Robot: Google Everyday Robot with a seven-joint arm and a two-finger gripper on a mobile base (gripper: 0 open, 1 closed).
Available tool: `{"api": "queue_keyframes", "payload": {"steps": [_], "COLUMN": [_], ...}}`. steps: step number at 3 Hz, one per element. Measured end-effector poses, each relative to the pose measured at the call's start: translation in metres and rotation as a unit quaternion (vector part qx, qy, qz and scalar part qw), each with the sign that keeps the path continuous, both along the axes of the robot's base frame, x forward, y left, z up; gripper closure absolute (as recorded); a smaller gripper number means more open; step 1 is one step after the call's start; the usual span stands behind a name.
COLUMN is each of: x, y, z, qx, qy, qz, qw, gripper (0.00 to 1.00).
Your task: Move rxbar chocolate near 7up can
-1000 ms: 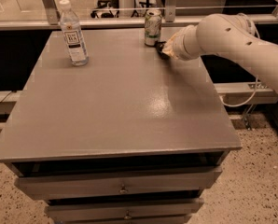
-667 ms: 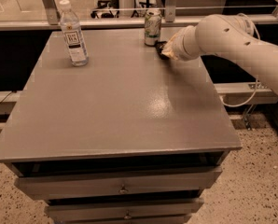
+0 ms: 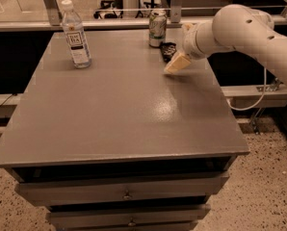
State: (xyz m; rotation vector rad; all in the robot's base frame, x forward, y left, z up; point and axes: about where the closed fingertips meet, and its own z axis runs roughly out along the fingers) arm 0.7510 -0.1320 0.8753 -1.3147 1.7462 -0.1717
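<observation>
The rxbar chocolate (image 3: 168,50), a flat black bar, lies on the grey table (image 3: 119,109) at the far right, just right of and in front of the 7up can (image 3: 157,28), a pale green can standing upright near the back edge. My gripper (image 3: 178,46) is right beside the bar on its right side, low over the table. Its cream fingers (image 3: 177,63) are spread apart and hold nothing; the bar rests free on the table by the fingertips.
A clear plastic water bottle (image 3: 76,34) with a white cap stands at the back left of the table. The table has drawers (image 3: 126,195) below its front edge. A rail and glass run behind the table. A white cable hangs at the right.
My gripper has drawn back to the right and its fingers have come off the bar, which now shows lying on the table next to the can.
</observation>
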Motion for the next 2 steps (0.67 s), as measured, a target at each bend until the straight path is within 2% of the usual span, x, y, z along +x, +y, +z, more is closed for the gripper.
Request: {"api": "queue_keyframes", "payload": {"steps": [1, 2], "x": [-0.017, -0.037], "y": [-0.020, -0.058], "z": [0.017, 0.039], "qx": [0.045, 0.125], "qy": [0.022, 0.034], "qz": [0.008, 0.012], "qw": [0.9987, 0.9915], "gripper": [0.00, 0.00]}}
